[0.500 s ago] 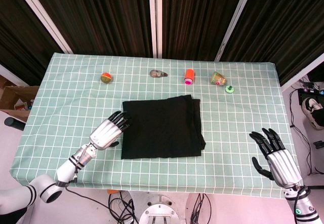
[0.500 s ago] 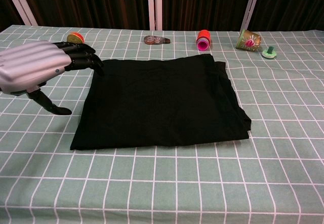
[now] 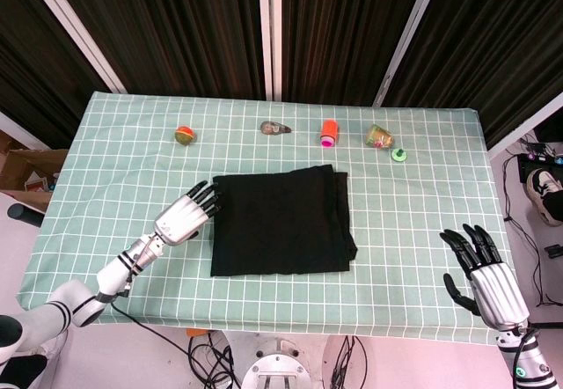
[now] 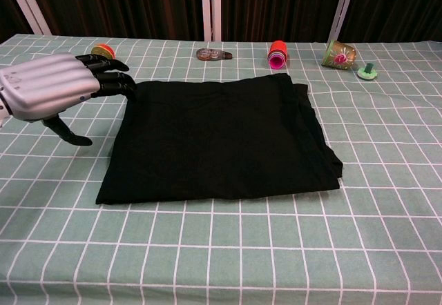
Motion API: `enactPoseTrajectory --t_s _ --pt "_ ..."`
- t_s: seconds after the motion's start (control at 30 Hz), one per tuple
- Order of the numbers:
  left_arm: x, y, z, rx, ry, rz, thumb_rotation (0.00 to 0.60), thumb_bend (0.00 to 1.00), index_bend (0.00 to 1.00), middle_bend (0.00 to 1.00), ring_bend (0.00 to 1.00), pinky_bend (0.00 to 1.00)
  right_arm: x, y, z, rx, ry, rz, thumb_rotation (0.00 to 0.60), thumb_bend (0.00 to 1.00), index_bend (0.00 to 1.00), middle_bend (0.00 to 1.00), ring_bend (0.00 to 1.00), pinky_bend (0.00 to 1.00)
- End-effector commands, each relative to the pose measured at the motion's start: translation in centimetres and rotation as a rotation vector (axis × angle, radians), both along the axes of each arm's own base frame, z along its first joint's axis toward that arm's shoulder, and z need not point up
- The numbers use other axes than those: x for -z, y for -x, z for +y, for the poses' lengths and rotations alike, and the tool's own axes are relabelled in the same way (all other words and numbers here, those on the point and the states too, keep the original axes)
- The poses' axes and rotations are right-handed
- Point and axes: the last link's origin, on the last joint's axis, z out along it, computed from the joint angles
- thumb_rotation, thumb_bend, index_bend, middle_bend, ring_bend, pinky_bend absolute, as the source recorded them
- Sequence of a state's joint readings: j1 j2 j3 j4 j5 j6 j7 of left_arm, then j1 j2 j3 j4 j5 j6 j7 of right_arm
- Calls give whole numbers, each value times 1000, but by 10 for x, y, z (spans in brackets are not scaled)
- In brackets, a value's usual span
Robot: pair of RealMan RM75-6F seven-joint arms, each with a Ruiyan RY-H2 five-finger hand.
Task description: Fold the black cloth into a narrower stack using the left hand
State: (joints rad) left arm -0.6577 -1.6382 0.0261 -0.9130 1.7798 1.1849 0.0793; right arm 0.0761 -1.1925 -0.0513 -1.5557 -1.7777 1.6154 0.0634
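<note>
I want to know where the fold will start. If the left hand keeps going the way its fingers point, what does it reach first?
Probably the black cloth: the left hand points at its upper-left corner, fingertips at the edge; height is unclear.
</note>
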Motion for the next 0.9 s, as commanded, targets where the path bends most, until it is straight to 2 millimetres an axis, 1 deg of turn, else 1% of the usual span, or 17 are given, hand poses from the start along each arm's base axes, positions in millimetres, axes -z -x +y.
enactPoseTrajectory --t_s 0.03,0.3,0.4,0.5,0.53,0.63,0.67,0.7,0.73,0.77,0.83,0.9 --pt "14 -1 0 21 31 -41 600 80 251 153 71 147 1 -2 0 1 1 4 600 406 139 167 0 57" --pt "43 -21 6 60 75 -145 600 75 280 153 71 147 -2 -5 0 10 26 10 600 399 139 166 0 56" --pt "52 -29 8 78 80 -166 600 62 312 161 71 147 -2 -5 1 17 31 10 600 398 139 166 0 56" --pt "59 -34 9 69 96 -198 600 80 344 163 71 147 -3 -3 2 23 35 11 600 397 139 166 0 56" --pt "61 -34 9 69 100 -202 600 102 357 165 71 147 -3 -3 2 25 36 11 600 396 139 166 0 56" --pt "62 -34 8 66 98 -223 600 216 425 187 74 150 -3 -2 2 27 39 12 600 395 139 166 0 56" --pt "62 -34 8 61 99 -234 600 276 456 200 81 153 -3 -2 2 27 40 12 600 395 139 166 0 56" --pt "62 -32 7 52 97 -248 600 359 491 217 93 157 -3 -2 2 25 42 10 600 394 139 166 0 56" --pt "61 -30 6 47 94 -256 600 394 505 224 98 159 -3 -2 1 24 43 8 600 394 139 166 0 56" --pt "60 -27 4 42 91 -265 600 464 535 238 106 161 -3 -2 1 22 44 7 600 393 139 166 0 56" --pt "56 -21 -2 29 84 -285 600 524 569 248 109 162 -3 -2 0 16 49 3 600 392 139 166 0 56" --pt "52 -14 -8 24 76 -299 600 556 596 256 115 162 -2 -2 0 12 48 0 600 391 139 166 0 55"
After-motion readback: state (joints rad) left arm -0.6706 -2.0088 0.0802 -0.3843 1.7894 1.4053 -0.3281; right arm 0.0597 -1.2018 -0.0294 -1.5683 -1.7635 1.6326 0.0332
